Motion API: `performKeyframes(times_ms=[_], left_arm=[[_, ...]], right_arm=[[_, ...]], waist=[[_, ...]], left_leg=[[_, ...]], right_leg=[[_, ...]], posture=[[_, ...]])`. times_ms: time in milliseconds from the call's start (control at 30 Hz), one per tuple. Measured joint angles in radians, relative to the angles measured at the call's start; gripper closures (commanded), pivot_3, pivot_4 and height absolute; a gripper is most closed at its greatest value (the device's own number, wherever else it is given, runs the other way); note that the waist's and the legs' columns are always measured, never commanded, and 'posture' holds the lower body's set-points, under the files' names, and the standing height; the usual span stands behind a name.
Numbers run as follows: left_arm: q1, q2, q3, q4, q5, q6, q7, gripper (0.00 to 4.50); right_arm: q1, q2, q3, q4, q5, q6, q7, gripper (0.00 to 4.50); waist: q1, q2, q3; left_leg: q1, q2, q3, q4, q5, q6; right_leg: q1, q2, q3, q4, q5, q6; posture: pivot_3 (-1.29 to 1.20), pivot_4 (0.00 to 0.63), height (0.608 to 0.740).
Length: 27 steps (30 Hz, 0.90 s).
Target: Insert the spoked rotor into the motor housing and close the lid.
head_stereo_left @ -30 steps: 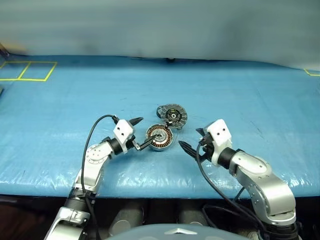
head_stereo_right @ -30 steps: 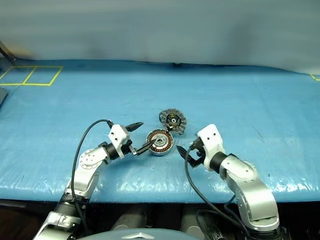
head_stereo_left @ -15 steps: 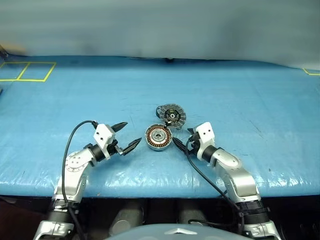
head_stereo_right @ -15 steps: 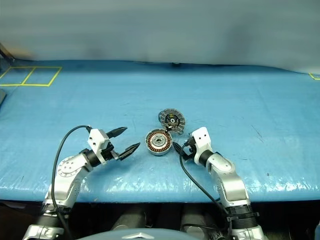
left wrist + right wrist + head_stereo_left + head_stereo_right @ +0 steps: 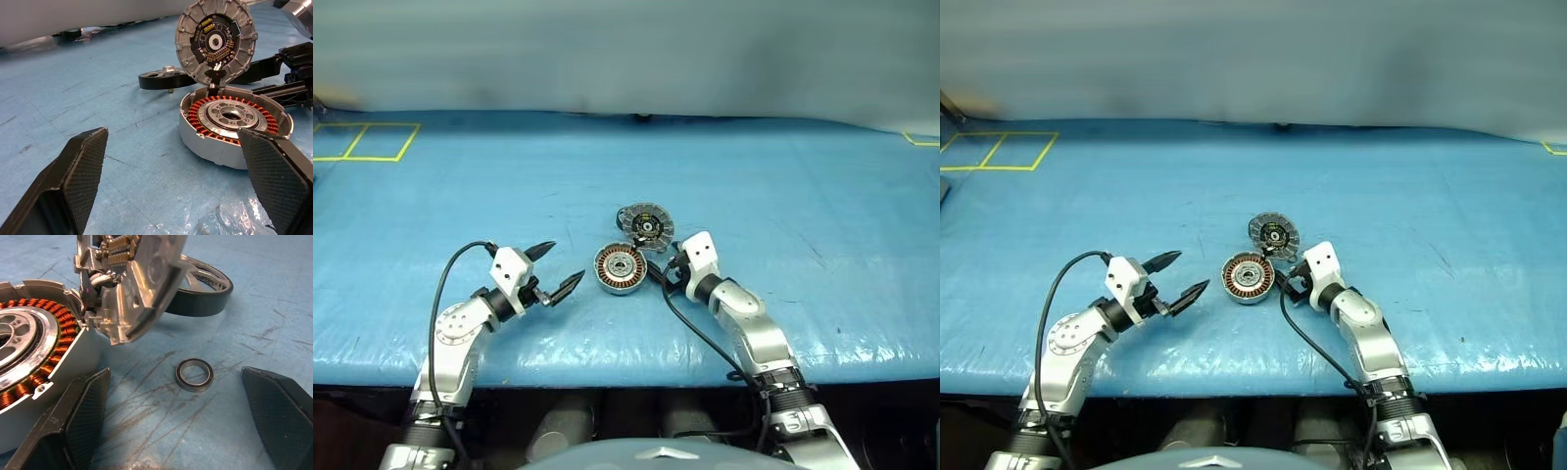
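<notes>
The motor housing (image 5: 620, 268), a short silver can with copper windings, sits open on the blue table. The lid (image 5: 646, 224) stands tilted at the housing's far right edge, ribbed face with dark centre towards me. Behind the lid lies the spoked rotor (image 5: 164, 80), flat and black; the right wrist view shows the rotor (image 5: 203, 284) past the lid (image 5: 132, 279). My left gripper (image 5: 560, 266) hangs open a little to the left of the housing, apart from it. My right gripper (image 5: 663, 267) is open close to the housing's right side, below the lid, holding nothing.
A tiny thin black ring (image 5: 194, 374) lies on the cloth between the right gripper's fingers, beside the housing. Yellow tape squares (image 5: 362, 140) mark the far left corner. The table's front edge (image 5: 626, 367) runs just below both arms.
My left gripper has drawn back to the left, away from the housing. My right gripper has come forward and down, up to the housing's right side. Both have stayed open.
</notes>
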<state>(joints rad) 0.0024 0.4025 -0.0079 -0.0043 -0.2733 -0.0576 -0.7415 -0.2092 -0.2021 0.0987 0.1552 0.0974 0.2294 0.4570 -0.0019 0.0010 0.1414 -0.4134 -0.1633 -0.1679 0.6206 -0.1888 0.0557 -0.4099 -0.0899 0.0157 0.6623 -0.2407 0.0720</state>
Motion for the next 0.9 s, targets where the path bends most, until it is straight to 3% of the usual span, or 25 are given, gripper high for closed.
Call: performKeyframes(times_ms=[133, 367, 400, 700, 900], left_arm=[[0.002, 0.000, 0.000, 0.000, 0.007, -0.002, 0.011, 0.00], [-0.019, -0.002, -0.002, 0.002, 0.017, -0.002, 0.016, 0.00], [-0.027, -0.003, -0.003, 0.003, 0.017, -0.002, 0.013, 0.00], [-0.108, -0.029, -0.045, 0.074, 0.018, -0.003, -0.048, 0.00], [-0.146, -0.031, -0.078, 0.127, 0.021, -0.003, -0.097, 0.00]], right_arm=[[-0.020, 0.001, -0.002, 0.031, -0.011, -0.004, -0.024, 1.19], [0.010, -0.005, -0.019, -0.008, -0.010, 0.026, -0.043, 3.60], [0.022, -0.007, -0.021, -0.023, -0.009, 0.035, -0.044, 3.76], [0.168, -0.058, -0.051, -0.228, 0.032, 0.133, -0.037, 3.76], [0.244, -0.150, -0.056, -0.452, 0.104, 0.243, 0.047, 3.76]], waist=[[0.000, 0.000, 0.000], [0.002, 0.000, 0.000], [0.003, 0.000, 0.000], [0.016, 0.000, -0.001], [0.013, 0.001, 0.000]], left_leg=[[0.000, 0.000, 0.000, 0.000, 0.000, 0.000], [0.000, 0.000, 0.000, 0.000, 0.000, 0.000], [0.000, 0.000, 0.000, 0.000, 0.000, 0.000], [0.000, 0.000, 0.000, 0.000, 0.000, 0.000], [-0.001, 0.000, 0.000, 0.000, 0.000, 0.000]], right_leg=[[0.000, 0.000, 0.000, 0.000, 0.000, 0.000], [0.000, 0.000, 0.000, 0.000, 0.000, 0.000], [0.000, 0.000, 0.000, 0.000, 0.000, 0.000], [0.000, 0.000, 0.000, 0.000, 0.000, 0.000], [0.000, 0.000, 0.000, 0.000, 0.000, 0.000]], posture=[[0.00, 0.150, 0.740], [0.00, 0.150, 0.740], [0.00, 0.150, 0.740], [0.00, 0.150, 0.740], [0.00, 0.150, 0.740]])
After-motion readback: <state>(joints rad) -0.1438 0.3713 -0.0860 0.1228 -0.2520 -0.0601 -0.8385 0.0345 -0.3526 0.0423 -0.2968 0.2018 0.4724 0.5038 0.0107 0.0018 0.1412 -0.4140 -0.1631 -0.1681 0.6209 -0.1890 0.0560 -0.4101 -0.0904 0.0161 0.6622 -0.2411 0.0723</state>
